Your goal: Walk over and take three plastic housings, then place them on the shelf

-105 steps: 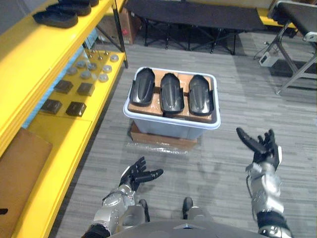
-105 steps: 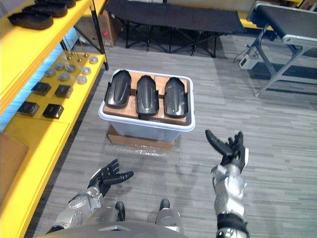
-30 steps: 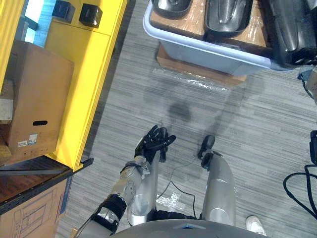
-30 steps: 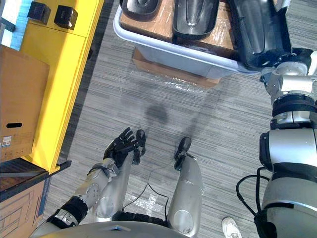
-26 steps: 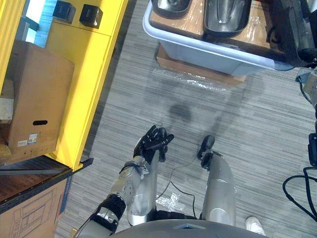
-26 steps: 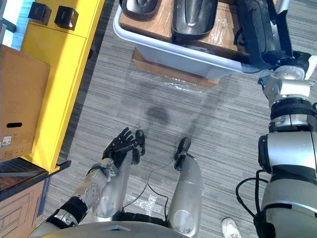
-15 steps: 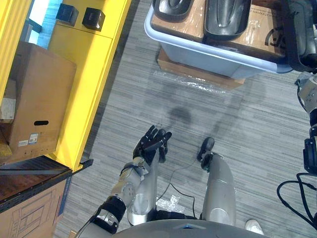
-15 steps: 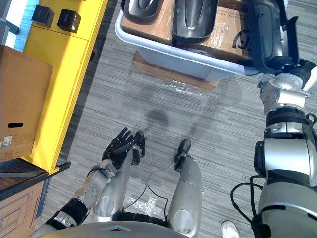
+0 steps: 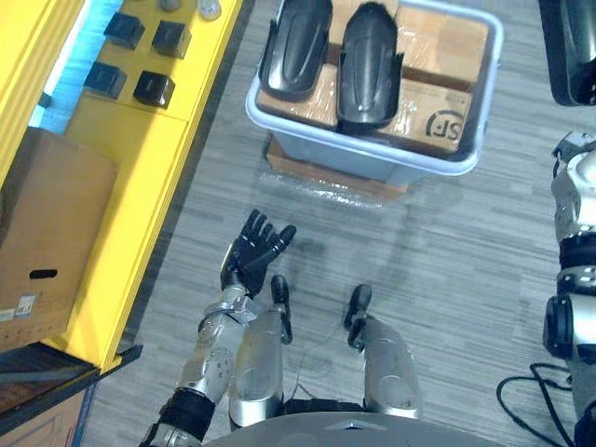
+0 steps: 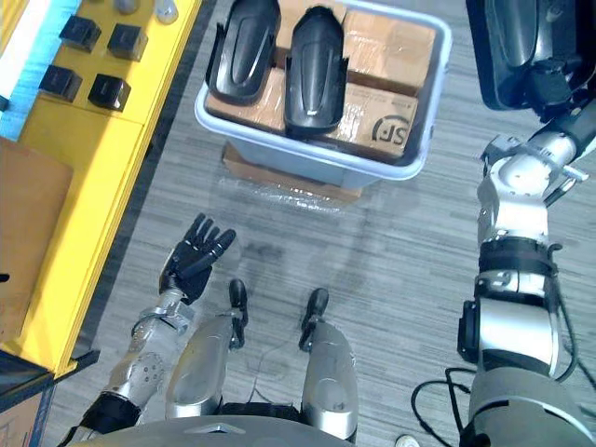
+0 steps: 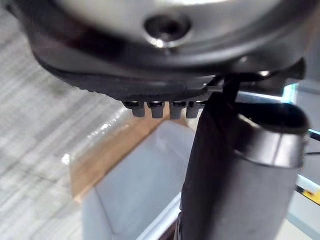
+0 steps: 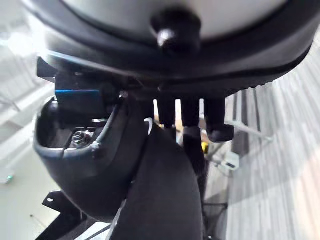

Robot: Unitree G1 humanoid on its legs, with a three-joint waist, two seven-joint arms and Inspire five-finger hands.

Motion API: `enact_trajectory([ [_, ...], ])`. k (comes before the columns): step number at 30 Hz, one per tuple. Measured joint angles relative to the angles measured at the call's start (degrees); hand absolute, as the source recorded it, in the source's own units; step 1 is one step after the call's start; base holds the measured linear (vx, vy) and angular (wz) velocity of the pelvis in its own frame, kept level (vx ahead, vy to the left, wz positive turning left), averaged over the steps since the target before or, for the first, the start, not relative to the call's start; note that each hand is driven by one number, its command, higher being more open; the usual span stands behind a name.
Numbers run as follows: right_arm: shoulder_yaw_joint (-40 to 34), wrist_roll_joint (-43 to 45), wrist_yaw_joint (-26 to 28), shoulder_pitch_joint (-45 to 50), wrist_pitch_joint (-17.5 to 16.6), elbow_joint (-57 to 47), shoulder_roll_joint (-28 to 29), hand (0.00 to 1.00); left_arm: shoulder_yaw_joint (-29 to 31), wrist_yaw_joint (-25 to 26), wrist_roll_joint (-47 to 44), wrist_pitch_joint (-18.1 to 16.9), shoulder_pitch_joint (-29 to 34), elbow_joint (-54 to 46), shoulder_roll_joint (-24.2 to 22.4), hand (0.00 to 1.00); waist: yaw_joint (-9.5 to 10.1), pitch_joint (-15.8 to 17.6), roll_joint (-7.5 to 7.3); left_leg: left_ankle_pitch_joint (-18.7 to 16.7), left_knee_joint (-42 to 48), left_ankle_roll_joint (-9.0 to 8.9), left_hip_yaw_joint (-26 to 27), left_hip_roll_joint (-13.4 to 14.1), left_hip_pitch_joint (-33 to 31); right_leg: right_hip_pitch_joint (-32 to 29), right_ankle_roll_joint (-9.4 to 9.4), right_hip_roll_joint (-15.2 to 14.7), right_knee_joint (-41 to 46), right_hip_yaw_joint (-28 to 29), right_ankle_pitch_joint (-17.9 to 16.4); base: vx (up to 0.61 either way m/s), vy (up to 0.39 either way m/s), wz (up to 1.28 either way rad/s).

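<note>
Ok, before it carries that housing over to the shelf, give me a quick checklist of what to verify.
1. Right hand curled on the held housing: ok.
2. Held housing lifted clear of the bin: ok.
3. Grip secure enough for walking: cannot tell.
4. Left hand free: ok, open, holding nothing.
5. Bare space on the yellow shelf beside the small black boxes: ok.
6. Two housings in the bin for later trips: ok.

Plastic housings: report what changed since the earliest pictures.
The right hand has closed on the rightmost housing and lifted it out of the bin. The left housing and middle housing stay in place; the left hand stays open and empty.
</note>
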Motion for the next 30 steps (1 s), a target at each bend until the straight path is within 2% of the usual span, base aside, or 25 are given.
enact_trajectory([
  [3,-2.03,-4.27,-1.71,8.13,-0.12,-9.80,6.49,0.00,0.44,0.01,1.77,0.73,0.05,-6.28,-0.07,1.00,-0.60,-1.53,-1.23,0.76,-3.67,-0.31,0.41,-0.21,4.08,4.01,0.21,0.78,-3.86,-0.13,1.03,0.11,0.003,-0.02],
  [5,-1.62,-9.14,-1.81,14.44,0.06,-15.88,11.97,0.00,-0.13,0.00,2.42,2.72,-1.04,-9.03,-0.76,1.00,-1.51,-5.54,-1.43,1.53,-6.81,-0.35,0.46,-0.67,6.19,6.16,0.50,1.08,-6.95,-0.70,1.77,0.14,0.011,0.05],
  [6,-1.45,-9.87,-1.82,15.14,0.06,-16.42,12.54,0.00,-0.37,0.00,2.42,2.84,-1.32,-9.18,-0.77,1.00,-1.50,-6.06,-1.46,1.58,-7.19,-0.37,0.58,-0.71,6.50,6.41,0.56,1.12,-7.28,-0.69,1.86,0.13,0.020,-0.02],
  [8,0.68,-15.59,-1.84,18.41,0.04,-17.59,16.32,0.00,-3.01,-0.14,2.24,4.00,-4.50,-9.28,-1.32,1.00,-1.58,-9.15,-1.90,1.83,-9.80,-0.41,1.51,-1.09,9.49,9.08,0.82,1.41,-10.25,-0.20,2.78,0.11,0.024,-0.13],
  [10,2.90,-18.27,-1.86,19.93,0.04,-17.60,17.45,0.00,-5.44,-0.07,2.46,4.23,-6.72,-9.24,-1.36,1.00,-1.68,-11.08,-2.35,1.89,-10.87,-0.41,2.17,-1.29,10.67,10.34,0.98,1.58,-12.09,0.18,3.47,0.08,0.017,-0.12],
  [14,7.35,-22.58,-1.74,21.78,-0.02,-19.57,20.35,0.00,-9.29,1.32,3.92,4.64,-11.13,-8.78,-3.18,1.00,-2.20,-12.88,-2.91,1.90,-11.88,-0.41,2.67,-1.55,13.23,12.57,1.03,1.54,-12.91,0.51,3.71,0.03,0.010,-0.05],
  [20,13.80,-24.10,-0.61,23.38,-2.49,-19.91,22.98,0.00,-10.48,4.42,5.11,5.30,-12.58,-6.64,-4.43,1.00,-2.50,-15.68,-3.32,1.90,-12.54,-0.41,3.68,-1.65,15.76,14.21,1.03,1.49,-12.89,1.67,3.83,-0.02,0.017,-0.09],
  [24,15.92,-24.08,0.43,24.54,-2.68,-19.90,24.98,0.00,-11.10,6.58,5.87,5.30,-12.89,-5.33,-4.53,1.00,-2.54,-16.79,-3.56,2.14,-12.68,-0.37,3.55,-1.70,16.14,14.71,0.82,1.49,-13.18,1.61,4.35,-0.06,0.013,0.01],
  [30,21.14,-24.07,2.38,26.64,-4.24,-18.07,27.28,0.00,-11.63,6.69,1.46,5.29,-14.02,-5.20,-4.67,1.00,-2.25,-17.36,-3.71,4.64,-16.10,-0.31,3.28,-1.86,17.26,15.18,0.55,1.93,-14.79,1.08,5.74,-0.06,0.000,0.02],
])
